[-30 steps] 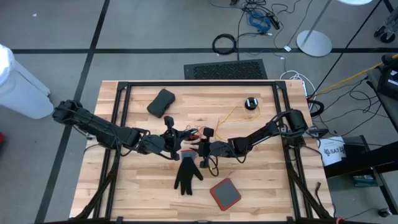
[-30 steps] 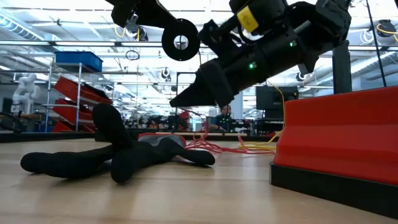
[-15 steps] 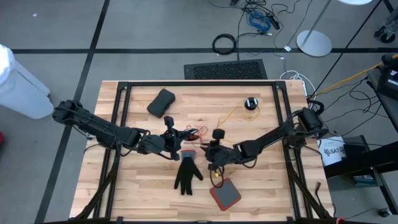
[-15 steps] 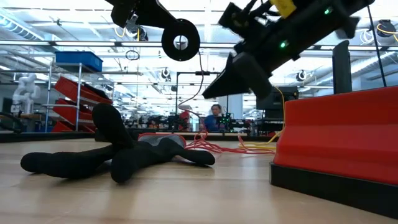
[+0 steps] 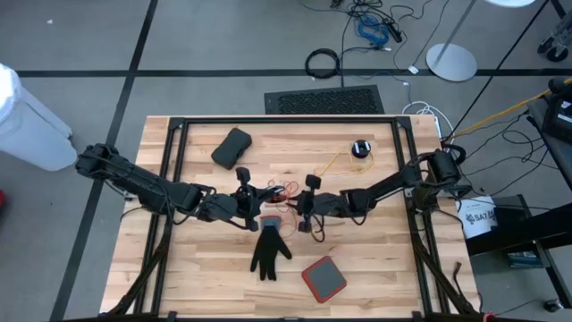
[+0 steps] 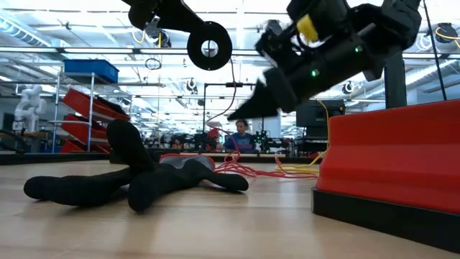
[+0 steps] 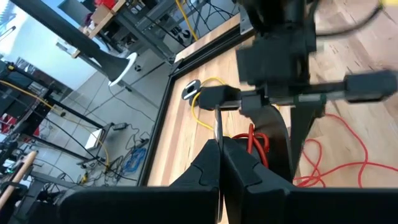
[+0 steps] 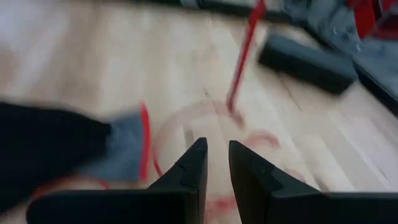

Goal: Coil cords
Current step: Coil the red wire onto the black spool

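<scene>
My left end effector (image 5: 262,207) stayed pressed together; my right end effector (image 5: 302,213), fingers slightly apart, perhaps empty, needed a lower pinch on the thin red cord (image 5: 284,190).

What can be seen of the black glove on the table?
The black glove lies flat on the wooden table, near its middle toward the front edge, fingers spread and pointing at that edge. It looks soft and limp, with a grey patch at the cuff. Red cord lies just behind it. Neither gripper touches it.
</scene>
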Robot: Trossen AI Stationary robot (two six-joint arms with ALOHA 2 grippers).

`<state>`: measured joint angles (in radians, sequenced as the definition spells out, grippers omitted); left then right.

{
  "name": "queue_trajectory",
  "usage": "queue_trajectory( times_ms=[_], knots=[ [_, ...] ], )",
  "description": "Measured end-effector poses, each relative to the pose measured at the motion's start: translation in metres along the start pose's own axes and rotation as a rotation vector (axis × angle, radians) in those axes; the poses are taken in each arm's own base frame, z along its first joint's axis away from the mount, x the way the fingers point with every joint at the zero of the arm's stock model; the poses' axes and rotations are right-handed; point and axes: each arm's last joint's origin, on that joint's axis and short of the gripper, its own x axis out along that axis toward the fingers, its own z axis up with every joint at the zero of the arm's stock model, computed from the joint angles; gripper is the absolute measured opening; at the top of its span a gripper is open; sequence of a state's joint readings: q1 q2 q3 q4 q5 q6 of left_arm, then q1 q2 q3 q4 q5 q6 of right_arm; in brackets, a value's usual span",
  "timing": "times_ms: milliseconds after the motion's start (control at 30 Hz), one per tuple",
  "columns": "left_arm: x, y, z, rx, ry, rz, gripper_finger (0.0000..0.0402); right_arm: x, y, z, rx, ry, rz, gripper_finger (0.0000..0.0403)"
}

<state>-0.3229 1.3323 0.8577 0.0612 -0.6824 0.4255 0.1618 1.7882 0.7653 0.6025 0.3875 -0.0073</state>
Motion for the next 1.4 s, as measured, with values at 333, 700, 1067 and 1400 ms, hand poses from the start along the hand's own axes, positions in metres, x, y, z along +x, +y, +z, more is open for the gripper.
queue_trajectory(
  times_ms=[333,700,1067,1400],
  knots=[
    [0.000,0.000,0.001,-0.008,-0.007,0.002,0.0000,0.009,-0.002,-0.004,0.039,-0.082,0.005,0.0052],
    [0.000,0.000,0.001,-0.008,-0.006,0.002,0.0000,0.011,-0.006,-0.007,0.048,-0.053,-0.037,0.0052],
    [0.000,0.000,0.001,-0.011,-0.006,0.002,0.0000,0.010,-0.007,-0.001,0.040,-0.111,-0.057,0.0052],
    [0.000,0.000,0.001,-0.017,-0.006,0.002,0.0000,0.010,-0.007,0.000,0.038,-0.117,-0.057,0.0044]
  ],
)
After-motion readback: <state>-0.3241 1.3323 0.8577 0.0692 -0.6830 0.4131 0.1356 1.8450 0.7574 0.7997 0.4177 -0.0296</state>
